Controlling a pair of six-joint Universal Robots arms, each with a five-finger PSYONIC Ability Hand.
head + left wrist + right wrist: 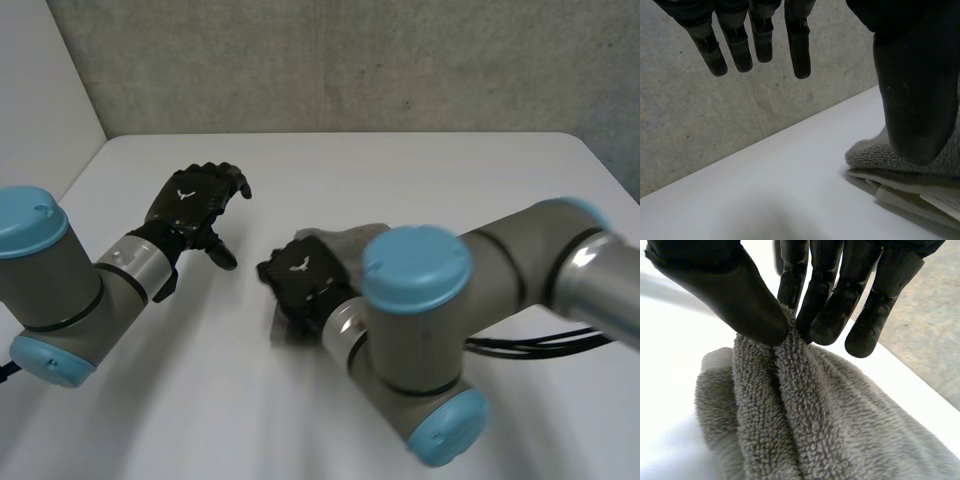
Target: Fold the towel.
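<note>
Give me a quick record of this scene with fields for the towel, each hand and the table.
towel: grey, bunched in layers, lying on the table
table: white
left hand: open, fingers straight, holding nothing, apart from the towel
right hand: thumb and fingers pinching a raised ridge of the towel

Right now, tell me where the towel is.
In the head view the towel lies on the table, under the right hand, whose fingers pinch a ridge of it; the left hand is apart.

White table [400, 170], grey towel [840, 430] (in thick layers) near its middle.
</note>
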